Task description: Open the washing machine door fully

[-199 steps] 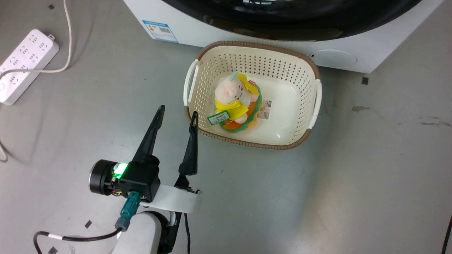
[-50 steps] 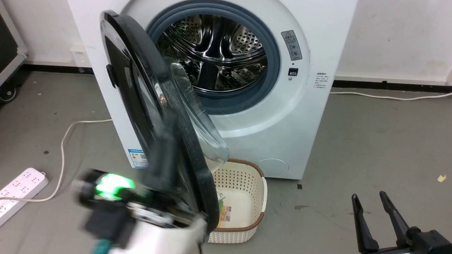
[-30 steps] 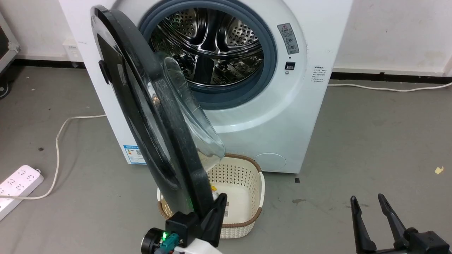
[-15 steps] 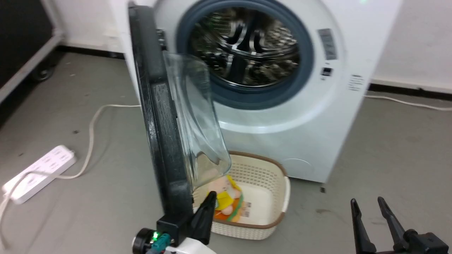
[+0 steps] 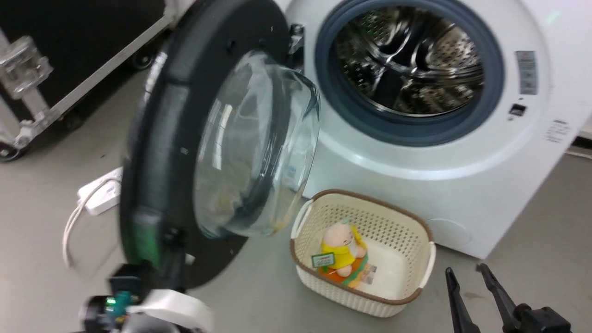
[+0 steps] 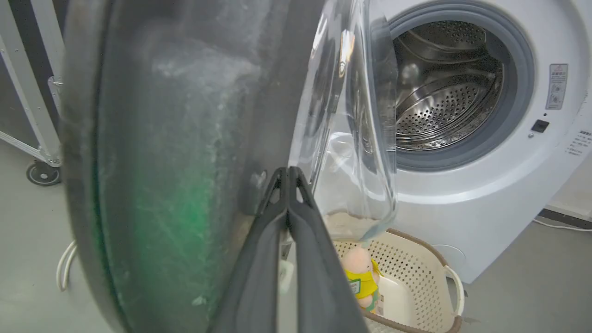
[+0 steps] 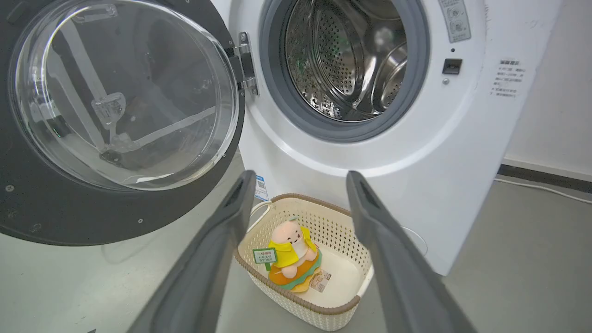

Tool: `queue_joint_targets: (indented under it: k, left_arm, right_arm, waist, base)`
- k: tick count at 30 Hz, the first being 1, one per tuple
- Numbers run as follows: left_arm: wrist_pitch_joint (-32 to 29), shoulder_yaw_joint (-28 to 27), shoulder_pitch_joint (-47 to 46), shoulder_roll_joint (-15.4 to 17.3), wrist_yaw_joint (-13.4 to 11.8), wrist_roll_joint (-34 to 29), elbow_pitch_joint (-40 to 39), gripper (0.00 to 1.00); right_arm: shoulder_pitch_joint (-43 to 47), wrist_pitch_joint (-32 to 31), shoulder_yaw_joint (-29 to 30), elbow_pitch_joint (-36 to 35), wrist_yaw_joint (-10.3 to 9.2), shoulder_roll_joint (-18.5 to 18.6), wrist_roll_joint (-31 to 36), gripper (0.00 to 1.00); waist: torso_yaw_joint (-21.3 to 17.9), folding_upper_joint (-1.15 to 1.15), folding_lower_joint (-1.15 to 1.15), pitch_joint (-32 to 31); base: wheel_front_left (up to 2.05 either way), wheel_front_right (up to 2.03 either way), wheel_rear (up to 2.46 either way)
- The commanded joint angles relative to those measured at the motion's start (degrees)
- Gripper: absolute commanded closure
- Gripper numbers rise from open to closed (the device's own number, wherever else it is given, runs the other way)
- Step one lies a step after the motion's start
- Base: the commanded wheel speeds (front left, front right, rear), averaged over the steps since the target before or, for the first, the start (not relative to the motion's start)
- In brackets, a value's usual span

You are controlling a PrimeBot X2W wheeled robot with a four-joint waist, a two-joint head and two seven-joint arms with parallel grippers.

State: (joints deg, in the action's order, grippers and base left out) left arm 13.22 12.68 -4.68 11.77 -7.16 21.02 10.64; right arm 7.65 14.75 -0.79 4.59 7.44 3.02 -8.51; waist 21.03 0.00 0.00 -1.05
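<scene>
The washing machine door [image 5: 155, 152] stands swung out wide on its hinge [image 7: 246, 62], its inner face and bulging glass bowl [image 5: 254, 148] turned toward me. The white washing machine [image 5: 407, 171] shows its steel drum [image 5: 411, 60] inside the grey gasket. In the left wrist view my left gripper [image 6: 287, 173] is shut, its tips against the door's inner black face [image 6: 162, 162] beside the glass; nothing is between the fingers. Its blurred wrist [image 5: 138, 303] sits below the door's lower edge. My right gripper [image 5: 465, 277] is open at the lower right, apart from the door.
A cream perforated basket [image 5: 407, 240] holding a plush toy [image 5: 340, 245] stands on the floor before the machine. A white power strip [image 5: 99, 196] and its cable lie left, behind the door. A black wheeled case [image 5: 69, 55] stands at the far left.
The door has swung farther out, from edge-on to showing its inner face. My left gripper went left with it. The head camera has also turned left.
</scene>
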Motion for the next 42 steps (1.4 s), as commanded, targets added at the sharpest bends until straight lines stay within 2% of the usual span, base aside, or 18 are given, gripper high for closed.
queue_joint_targets:
  k: [1, 5, 12, 14, 16, 17, 27, 36, 42]
  left_arm:
    - [0.13, -1.56, -1.07, 1.18, -0.64, 0.68, -0.30, 1.00]
    - [0.12, -3.95, -2.31, 2.69, -1.05, 1.74, -0.01, 1.00]
    - [0.47, -7.77, -7.41, 5.74, 0.19, 3.95, 3.60, 1.00]
    - [0.72, -9.59, -10.00, 6.92, 1.44, 5.56, 6.35, 1.00]
    - [0.80, -10.05, -10.91, 7.67, 1.66, 5.56, 7.39, 1.00]
    - [1.16, -13.42, -14.66, 10.04, 2.16, 7.17, 11.56, 1.00]
    - [1.69, -18.48, -21.63, 14.30, 4.14, 8.41, 20.69, 1.00]
    - [1.76, -19.34, -21.97, 12.92, 6.06, 4.21, 20.89, 1.00]
    - [1.77, -17.77, -17.72, 9.32, 6.95, -2.66, 12.46, 1.00]
  right_arm:
    - [-0.80, 0.25, -0.24, 0.01, 0.05, -0.14, 0.55, 0.00]
    - [-1.53, 0.25, -0.47, -0.01, 0.05, 0.24, 1.20, 0.00]
    - [-3.01, 0.25, -0.90, -0.30, 0.05, 2.38, 1.82, 0.00]
    - [-3.76, 0.25, -0.92, -0.51, 0.05, 3.42, 1.91, 0.00]
    - [-4.03, 0.25, -0.90, -0.61, 0.05, 3.79, 1.95, 0.00]
    - [-4.88, 0.25, -0.45, -0.97, 0.05, 5.00, 1.96, 0.00]
    - [-6.51, 0.25, 0.05, -1.82, 0.05, 6.03, 2.05, 0.00]
    - [-7.14, 0.25, 0.45, -0.91, 0.05, 5.32, 1.64, 0.00]
    - [-7.08, 0.25, 2.24, -1.00, 0.05, 3.88, 1.27, 0.00]
  waist:
    - [1.11, 0.00, 0.00, 1.96]
    - [1.49, 0.00, 0.00, 3.94]
    - [1.47, 0.00, 0.00, 9.47]
    - [1.00, 0.00, 0.00, 11.71]
    - [0.81, 0.00, 0.00, 12.43]
    - [0.14, 0.00, 0.00, 14.91]
    - [-1.07, 0.00, 0.00, 17.81]
    - [-1.69, 0.00, 0.00, 16.18]
    - [-2.89, 0.00, 0.00, 10.74]
  base:
    - [0.00, 0.00, 0.00]
    - [0.00, 0.00, 0.00]
    - [0.00, 0.00, 0.00]
    - [0.00, 0.00, 0.00]
    - [0.00, 0.00, 0.00]
    - [0.00, 0.00, 0.00]
    - [0.00, 0.00, 0.00]
    - [0.00, 0.00, 0.00]
    - [0.00, 0.00, 0.00]
